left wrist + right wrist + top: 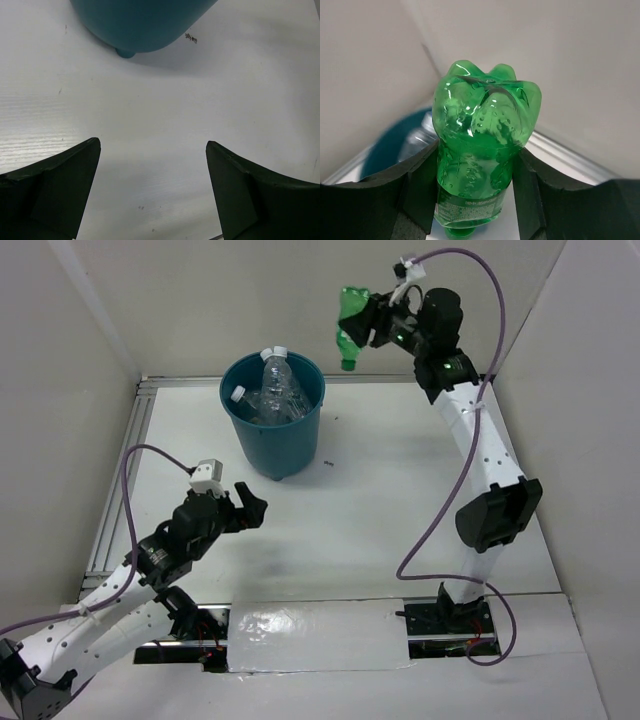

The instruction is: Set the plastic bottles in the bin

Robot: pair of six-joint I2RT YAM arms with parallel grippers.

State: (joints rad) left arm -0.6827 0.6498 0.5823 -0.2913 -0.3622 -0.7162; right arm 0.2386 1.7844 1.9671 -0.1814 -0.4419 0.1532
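Observation:
The dark teal bin (273, 435) stands at the back left of the table with clear crinkled bottles (275, 385) with white caps standing in it. My right gripper (366, 322) is shut on a green bottle (351, 328) and holds it high, cap down, to the right of the bin's rim. In the right wrist view the green bottle (482, 145) sits between the pads, with the bin (385, 145) below to the left. My left gripper (243, 506) is open and empty, low over the table in front of the bin, whose base (140, 25) shows in the left wrist view.
White walls enclose the table on the left, back and right. A metal rail (120, 480) runs along the left edge. A small dark speck (327, 462) lies right of the bin. A shiny white sheet (310, 635) lies at the near edge between the arm bases.

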